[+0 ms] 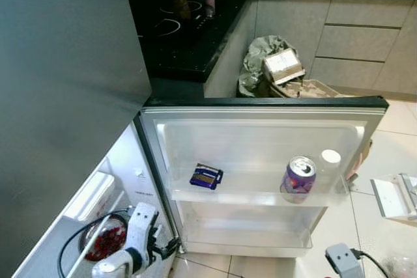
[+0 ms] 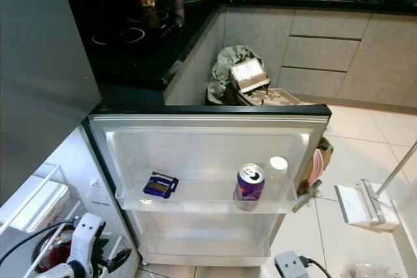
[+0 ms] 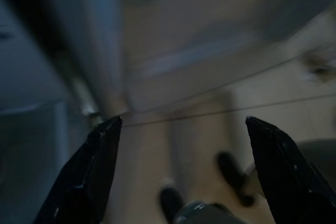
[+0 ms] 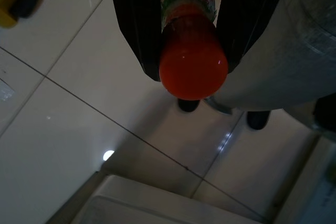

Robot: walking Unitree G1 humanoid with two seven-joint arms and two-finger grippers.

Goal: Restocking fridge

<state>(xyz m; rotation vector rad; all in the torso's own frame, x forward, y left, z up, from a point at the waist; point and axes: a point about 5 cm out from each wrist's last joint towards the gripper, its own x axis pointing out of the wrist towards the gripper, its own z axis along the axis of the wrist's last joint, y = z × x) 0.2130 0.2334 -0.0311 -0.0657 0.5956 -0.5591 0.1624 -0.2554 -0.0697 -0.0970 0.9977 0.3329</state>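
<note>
on the fridge door shelf (image 1: 260,198): one can (image 1: 298,177), one blue packet (image 1: 206,176). my right gripper (image 4: 188,35) clamps one orange bottle (image 4: 192,56); my left gripper (image 3: 181,156) spread, empty.

Head eyes look down, sharing fridge door (image 1: 260,161); wrist cameras face floor (image 4: 79,119).

On the door shelf (image 1: 260,198), a packet (image 1: 206,176) lies left, a can (image 1: 298,178) right. A cap (image 1: 331,156) sits just right of the can.

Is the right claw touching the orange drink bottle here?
Touching. In the right wrist view the right claw has both black fingers pressed against the sides of the orange plastic drink bottle, with no gap either side, above the tiled floor.
</note>
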